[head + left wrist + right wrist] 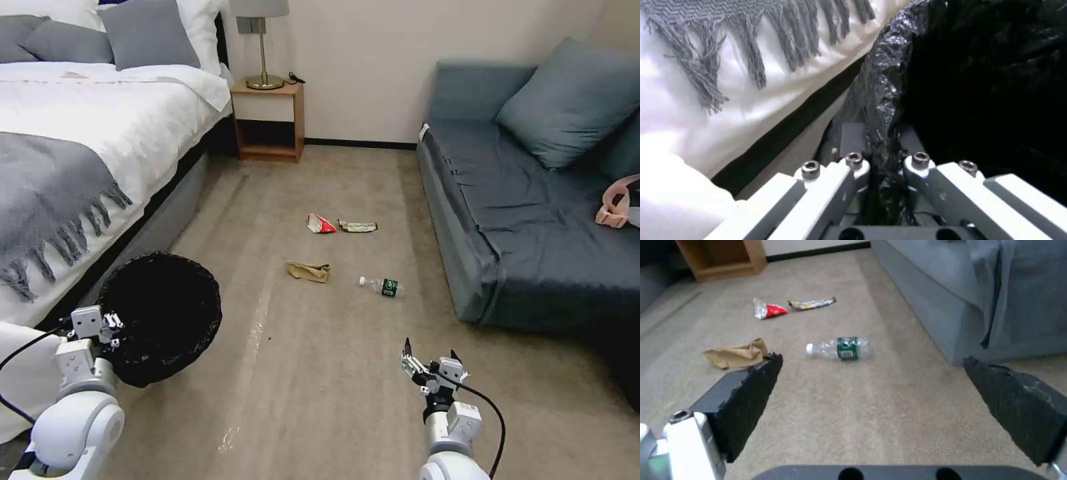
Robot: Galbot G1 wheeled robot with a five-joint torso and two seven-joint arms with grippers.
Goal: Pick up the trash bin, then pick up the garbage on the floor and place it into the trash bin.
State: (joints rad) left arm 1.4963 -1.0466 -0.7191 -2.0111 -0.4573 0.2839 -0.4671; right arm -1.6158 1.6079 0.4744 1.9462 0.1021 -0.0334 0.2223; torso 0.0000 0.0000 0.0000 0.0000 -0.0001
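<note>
Holding trash bin (163, 313) by bed: left end effector (882, 166) clamped on bag-wrapped rim. Right end effector (871, 396) spread wide above floor, bottle (840, 348) nearest ahead. Advice: keep bin level, straddle bottle across its width.
</note>
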